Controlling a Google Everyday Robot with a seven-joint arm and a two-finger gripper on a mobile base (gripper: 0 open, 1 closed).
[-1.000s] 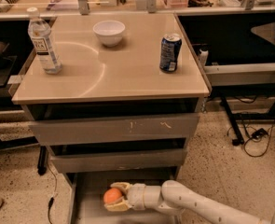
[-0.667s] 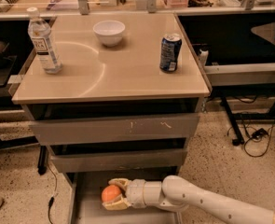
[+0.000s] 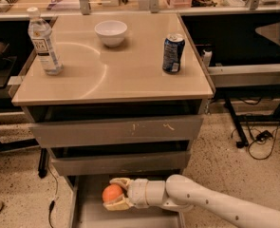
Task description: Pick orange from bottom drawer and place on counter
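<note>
**Desk:** Where's the gripper?

**Me:** I have the gripper low down, over the pulled-out bottom drawer. Its two tan fingers pinch the orange from above and below. The fruit sits over the drawer's grey floor, toward the front left. I can't tell whether it touches the floor. The white arm runs off to the lower right.

**Desk:** And further out?

**Me:** Above the orange are the middle drawer and the top drawer, whose front has pale scratches. Over them is the counter, glossy beige. It carries a white bowl at the back, a water bottle on the left and a can on the right, all well apart.

**Desk:** Any writing?

**Me:** The bottle's label is white with a dark emblem, and the can is blue with white markings. I can't read a word on either.
</note>
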